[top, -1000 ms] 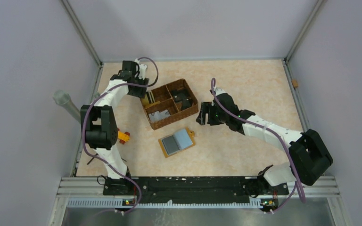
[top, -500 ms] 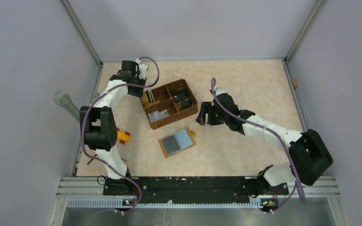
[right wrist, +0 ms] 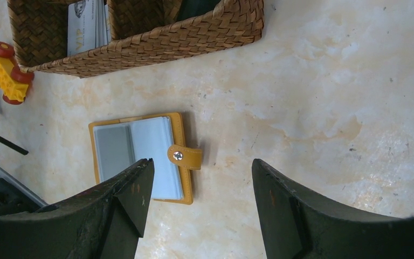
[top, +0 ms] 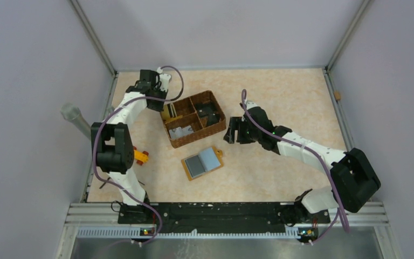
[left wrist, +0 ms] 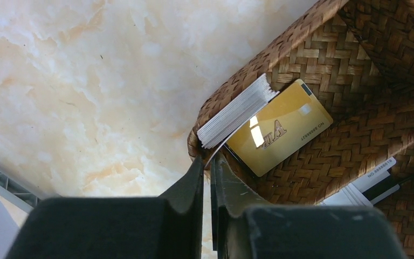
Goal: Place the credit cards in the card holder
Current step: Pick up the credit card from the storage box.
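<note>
The card holder point(top: 202, 163) lies open on the table, mustard-orange with pale sleeves; the right wrist view shows it point(right wrist: 140, 156) with its studded strap. Credit cards sit in the woven basket point(top: 194, 118): a pale stack on edge point(left wrist: 237, 110) and a gold card point(left wrist: 280, 127) lying flat. My left gripper point(left wrist: 209, 156) is at the basket's left corner, its jaws pressed together on the thin edge of one card point(left wrist: 219, 154) from the stack. My right gripper point(right wrist: 202, 161) hovers open above the holder's strap side, with nothing in it.
A yellow-and-red toy block point(top: 140, 156) lies left of the holder near the left arm. The basket's other compartments hold more cards point(right wrist: 89, 24) and dark items. Frame posts and walls bound the table.
The left gripper's jaws have closed onto a card edge at the basket's corner. The right arm and the card holder have not moved.
</note>
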Action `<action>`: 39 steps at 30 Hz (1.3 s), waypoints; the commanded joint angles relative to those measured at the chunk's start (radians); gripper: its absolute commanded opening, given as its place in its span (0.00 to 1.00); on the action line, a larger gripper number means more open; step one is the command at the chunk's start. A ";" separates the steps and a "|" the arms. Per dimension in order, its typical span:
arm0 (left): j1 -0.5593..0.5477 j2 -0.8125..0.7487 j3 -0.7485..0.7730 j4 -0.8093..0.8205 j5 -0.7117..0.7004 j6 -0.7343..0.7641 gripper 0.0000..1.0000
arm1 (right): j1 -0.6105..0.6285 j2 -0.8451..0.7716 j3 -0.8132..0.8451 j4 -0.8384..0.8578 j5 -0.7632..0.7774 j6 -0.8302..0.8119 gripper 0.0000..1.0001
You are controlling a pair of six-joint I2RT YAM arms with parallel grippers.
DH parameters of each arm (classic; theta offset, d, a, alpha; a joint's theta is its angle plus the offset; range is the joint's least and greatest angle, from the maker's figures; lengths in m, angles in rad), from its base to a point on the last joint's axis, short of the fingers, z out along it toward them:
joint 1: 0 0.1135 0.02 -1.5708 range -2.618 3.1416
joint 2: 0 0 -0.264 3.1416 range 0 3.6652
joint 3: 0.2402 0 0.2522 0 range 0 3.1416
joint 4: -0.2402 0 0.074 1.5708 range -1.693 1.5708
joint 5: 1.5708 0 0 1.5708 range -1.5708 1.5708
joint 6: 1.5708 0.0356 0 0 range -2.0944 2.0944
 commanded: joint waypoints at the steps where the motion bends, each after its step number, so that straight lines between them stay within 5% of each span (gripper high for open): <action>1: -0.010 -0.067 -0.024 0.025 0.007 0.034 0.04 | -0.009 0.000 -0.008 0.037 -0.008 0.008 0.68; 17: -0.029 -0.195 -0.058 -0.013 0.056 0.077 0.00 | -0.009 -0.005 -0.006 0.034 -0.010 0.004 0.68; 27: -0.032 -0.415 -0.077 -0.008 0.150 0.002 0.00 | -0.040 -0.089 0.089 0.001 -0.042 -0.062 0.69; 39: -0.150 -0.627 -0.153 -0.066 0.595 -0.187 0.00 | -0.051 -0.172 0.242 0.017 -0.476 -0.305 0.74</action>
